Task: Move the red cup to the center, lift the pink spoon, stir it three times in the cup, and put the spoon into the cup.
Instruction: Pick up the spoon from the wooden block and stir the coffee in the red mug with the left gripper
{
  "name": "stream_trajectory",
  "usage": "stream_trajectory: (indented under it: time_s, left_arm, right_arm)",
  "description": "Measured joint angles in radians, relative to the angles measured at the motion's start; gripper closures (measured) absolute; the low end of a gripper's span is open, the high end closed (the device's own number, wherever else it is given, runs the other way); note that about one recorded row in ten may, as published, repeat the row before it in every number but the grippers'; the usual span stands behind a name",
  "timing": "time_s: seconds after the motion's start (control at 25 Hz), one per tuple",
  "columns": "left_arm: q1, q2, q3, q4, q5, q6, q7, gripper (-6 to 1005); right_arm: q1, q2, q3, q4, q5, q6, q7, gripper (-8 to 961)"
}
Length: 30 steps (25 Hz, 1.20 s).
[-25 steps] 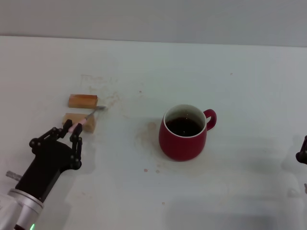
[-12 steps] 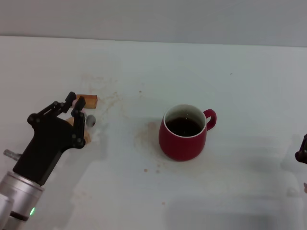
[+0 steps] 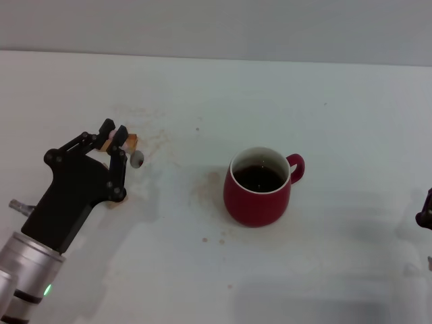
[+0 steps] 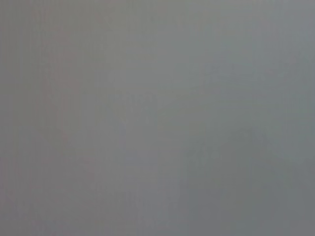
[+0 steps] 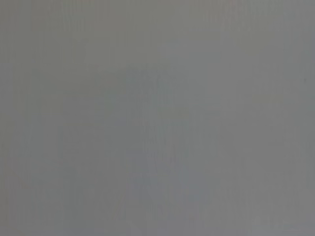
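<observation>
The red cup point(image 3: 257, 202) stands near the middle of the white table point(image 3: 337, 115), with dark liquid inside and its handle pointing right. My left gripper point(image 3: 115, 135) is to the left of the cup and shut on the pink spoon point(image 3: 136, 159). The spoon's grey bowl hangs out to the right of the fingers, above the table. Its pink handle is mostly hidden between the fingers. My right gripper point(image 3: 425, 214) shows only as a dark sliver at the right edge. Both wrist views show plain grey.
A tan wooden block point(image 3: 131, 141) peeks out behind my left gripper; a second block is hidden under the hand. Faint brown stains mark the table left of the cup point(image 3: 202, 192).
My left gripper has closed on the spoon, lifted it off the wooden blocks and moved slightly right and away. The cup and the right arm have not moved.
</observation>
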Motion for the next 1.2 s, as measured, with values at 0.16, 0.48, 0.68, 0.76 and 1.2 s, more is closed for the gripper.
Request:
stream_trajectory:
  time_s: [0.16,0.48,0.68,0.76,1.2]
  left_arm:
    - [-0.010,0.000,0.003,0.001,0.011,0.016,-0.007,867]
    - [-0.040,0.000,0.010,-0.002,0.051,0.040,-0.023,864]
    - [-0.054,-0.001,0.018,-0.003,0.062,0.070,-0.032,862]
    - [-0.057,-0.001,0.017,0.000,0.074,0.076,-0.032,861]
    - [-0.062,0.000,0.019,-0.006,0.104,0.127,-0.033,857]
  right_arm:
    - [0.002,0.000,0.000,-0.001,0.000,0.003,0.000,953]
    - [-0.011,-0.002,0.012,-0.021,0.016,0.005,0.000,954]
    - [-0.017,-0.001,0.013,-0.050,0.066,0.011,0.000,954]
    - [-0.018,-0.001,0.012,-0.060,0.088,0.021,0.000,954]
    - [-0.026,0.000,0.013,-0.100,0.243,0.055,0.000,954]
